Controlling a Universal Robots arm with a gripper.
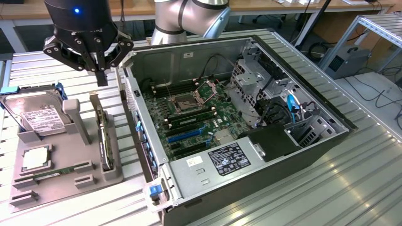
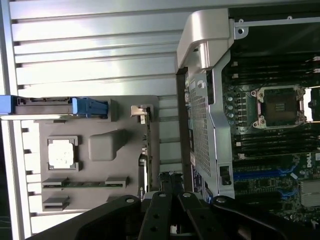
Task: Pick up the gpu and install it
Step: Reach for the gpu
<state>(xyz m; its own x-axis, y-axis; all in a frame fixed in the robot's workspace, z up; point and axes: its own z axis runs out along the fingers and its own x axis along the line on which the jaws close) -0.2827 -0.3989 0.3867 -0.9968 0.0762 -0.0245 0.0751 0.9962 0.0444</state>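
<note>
Above the grey holder (image 1: pixel 66 153) on the counter (image 1: pixel 283 207), the fingers (image 1: pixel 102 77) hang pressed together, gripping nothing; the gpu (image 1: pixel 103 139) stands on edge in its slot below them, beside the open computer case (image 1: pixel 314 150).

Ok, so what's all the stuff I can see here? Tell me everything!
computer case: one, dark grey, open, on the table.
motherboard: one, green, inside the case.
holder: one, grey, beside the case.
gpu: one, green and black, on edge in the holder.
hard drive: one, silver, in the holder.
processor chip: one, silver, in the holder.
memory stick: one, green, in the holder.
table: one, silvery, under everything.
arm: one, grey, behind the case.
jaws: one pair, black, shut, above the gpu.
</note>
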